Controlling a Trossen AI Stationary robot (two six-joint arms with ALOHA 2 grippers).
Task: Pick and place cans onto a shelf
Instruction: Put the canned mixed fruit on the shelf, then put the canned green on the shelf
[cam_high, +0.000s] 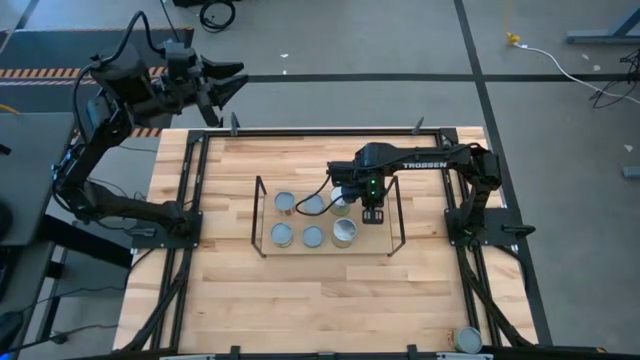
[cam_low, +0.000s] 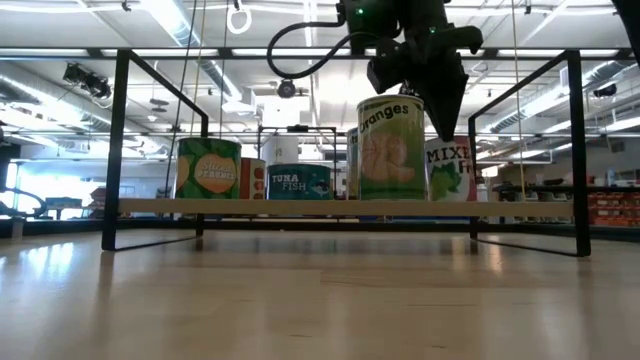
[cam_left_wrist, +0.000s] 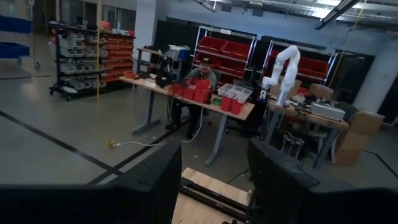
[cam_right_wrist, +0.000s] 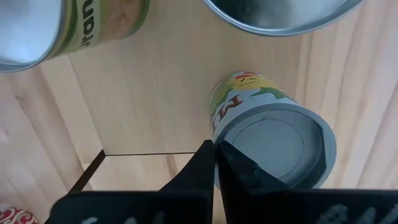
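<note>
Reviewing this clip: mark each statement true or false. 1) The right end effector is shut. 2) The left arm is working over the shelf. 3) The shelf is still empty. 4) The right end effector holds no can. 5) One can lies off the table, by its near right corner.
1) True: the right end effector is shut above the shelf.
2) False: the left end effector is raised beyond the table's far edge.
3) False: several cans stand on it.
4) True: nothing sits between its fingers.
5) True: a stray can lies there.
</note>
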